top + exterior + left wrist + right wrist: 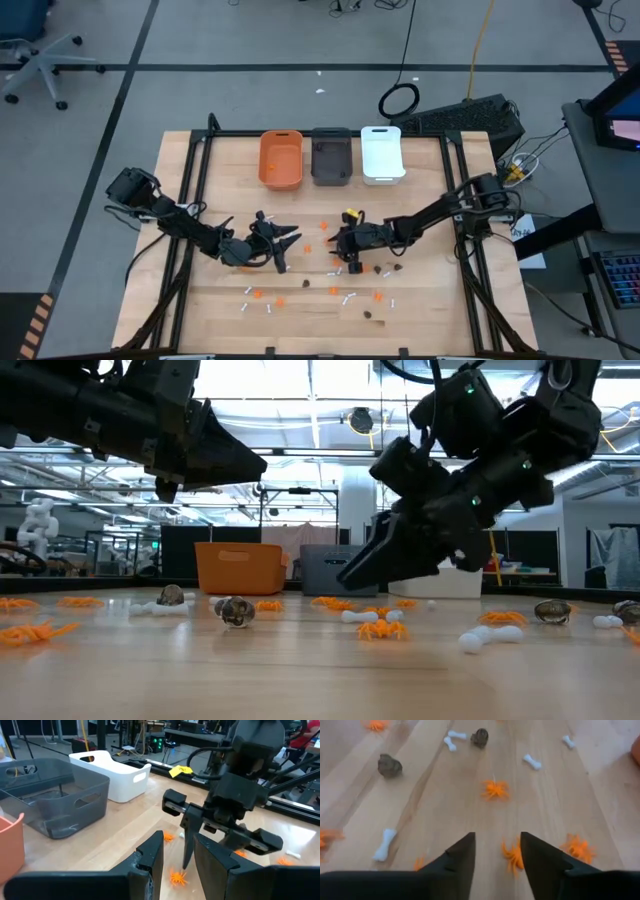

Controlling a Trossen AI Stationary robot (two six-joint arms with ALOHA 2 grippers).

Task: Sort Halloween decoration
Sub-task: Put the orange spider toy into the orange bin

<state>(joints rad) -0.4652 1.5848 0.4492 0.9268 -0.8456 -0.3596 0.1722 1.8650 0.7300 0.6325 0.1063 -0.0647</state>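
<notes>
1. The left gripper (285, 243) hangs over the wooden table (200, 300), straight in front of the orange bin (281, 159). Its fingers (150, 862) stand apart with a narrow gap, and nothing sits between them.
2. The orange bin stands at the far edge of the table, with the dark grey bin (331, 156) just beside it and the white bin (381, 154) beyond that, all three in one row.
3. The Halloween decoration lies loose on the table, well in front of the orange bin: orange spiders (494, 789), white bones (385, 844) and dark brown lumps (389, 765) are scattered across the boards between the two arms and nearer the front edge.
4. The right gripper (338, 243) is low over the table, in front of the orange bin and off to that bin's right, roughly in line with the dark grey bin. Its fingers (462, 857) are parted and empty; one orange spider (512, 856) lies on the wood in the gap just ahead of them.
</notes>
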